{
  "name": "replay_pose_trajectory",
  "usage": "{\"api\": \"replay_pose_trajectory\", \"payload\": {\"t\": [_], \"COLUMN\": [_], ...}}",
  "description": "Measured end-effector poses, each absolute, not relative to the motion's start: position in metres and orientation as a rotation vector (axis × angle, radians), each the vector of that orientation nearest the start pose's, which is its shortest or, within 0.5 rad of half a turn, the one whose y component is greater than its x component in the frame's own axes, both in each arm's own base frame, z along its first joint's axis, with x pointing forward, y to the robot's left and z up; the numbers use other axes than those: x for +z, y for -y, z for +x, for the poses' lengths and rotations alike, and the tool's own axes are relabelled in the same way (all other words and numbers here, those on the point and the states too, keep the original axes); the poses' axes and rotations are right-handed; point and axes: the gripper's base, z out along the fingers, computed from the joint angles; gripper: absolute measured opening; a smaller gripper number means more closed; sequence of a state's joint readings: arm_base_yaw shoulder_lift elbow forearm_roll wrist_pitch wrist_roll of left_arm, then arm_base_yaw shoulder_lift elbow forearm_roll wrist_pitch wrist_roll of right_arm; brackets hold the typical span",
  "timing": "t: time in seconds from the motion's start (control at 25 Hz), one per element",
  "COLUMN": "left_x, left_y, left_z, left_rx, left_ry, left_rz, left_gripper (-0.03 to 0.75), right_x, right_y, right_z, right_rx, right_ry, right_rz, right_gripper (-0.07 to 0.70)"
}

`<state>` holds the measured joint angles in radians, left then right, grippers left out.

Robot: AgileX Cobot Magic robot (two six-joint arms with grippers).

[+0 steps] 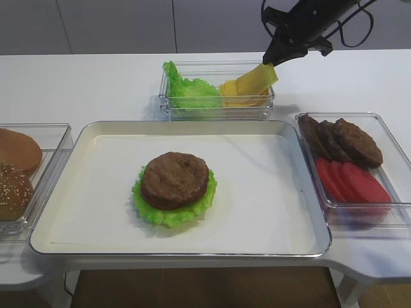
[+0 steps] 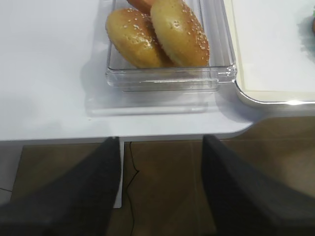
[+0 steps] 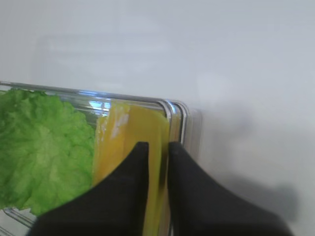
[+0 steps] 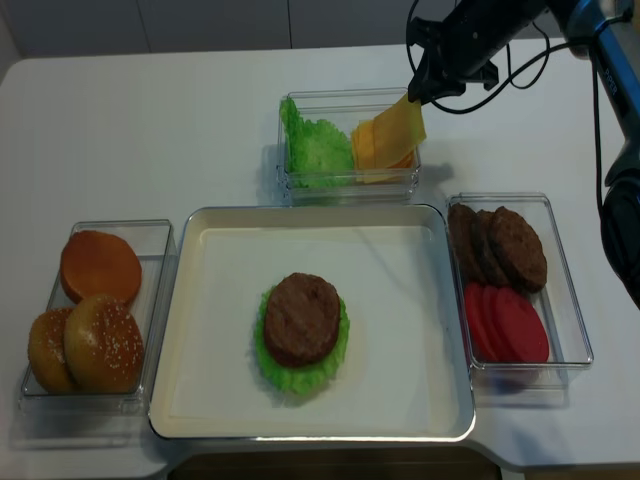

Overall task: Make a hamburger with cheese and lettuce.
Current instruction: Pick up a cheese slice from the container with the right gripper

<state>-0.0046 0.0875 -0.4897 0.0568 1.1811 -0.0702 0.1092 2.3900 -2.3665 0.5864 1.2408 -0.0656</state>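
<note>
The cheese (image 1: 258, 80) looks like thin, smooth, slightly glossy yellow plastic, bending where black matt fingers (image 3: 128, 191) pinch it. The lettuce (image 1: 172, 206) under the patty (image 1: 174, 179) is bright green with a crinkled, ruffled surface; the patty is brown, rough and grainy, matt. The tray (image 1: 192, 247) has a shiny metal rim and a flat, matt off-white floor. The bins (image 2: 167, 78) are clear glossy plastic. The buns (image 2: 179, 32) are tan with a soft sheen and pale seeds. The tomato slices (image 1: 353, 183) look smooth and red. The table (image 1: 96, 83) is smooth white.
</note>
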Motion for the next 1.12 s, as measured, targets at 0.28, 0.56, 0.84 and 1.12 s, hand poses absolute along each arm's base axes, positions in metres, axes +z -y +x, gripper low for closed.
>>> {"api": "replay_pose_trajectory", "payload": {"t": [0.28, 0.56, 0.84, 1.12], "left_x": [0.2654, 0.2654, 0.2654, 0.2654], "left_y": [-0.0048, -0.0048, -0.0048, -0.0048], "left_z": [0.0030, 0.0030, 0.0030, 0.0030], "left_rx": [0.031, 0.031, 0.031, 0.031], "left_ry": [-2.260, -2.260, -2.260, -2.260], "left_rz": [-0.078, -0.078, -0.078, -0.078], "left_gripper": [0.391, 0.391, 0.391, 0.391], "right_x": [0.2555, 0.2555, 0.2550, 0.2552], "right_y": [-0.1030, -0.1030, -0.1023, -0.1026], "right_z": [0.5073, 0.5073, 0.5074, 0.5073], "right_rx": [0.811, 0.810, 0.795, 0.801], "right_ry": [-2.653, -2.653, -2.656, -2.654], "right_rz": [-0.125, -0.127, -0.132, -0.131], "right_gripper": [0.094, 0.060, 0.046, 0.030]}}
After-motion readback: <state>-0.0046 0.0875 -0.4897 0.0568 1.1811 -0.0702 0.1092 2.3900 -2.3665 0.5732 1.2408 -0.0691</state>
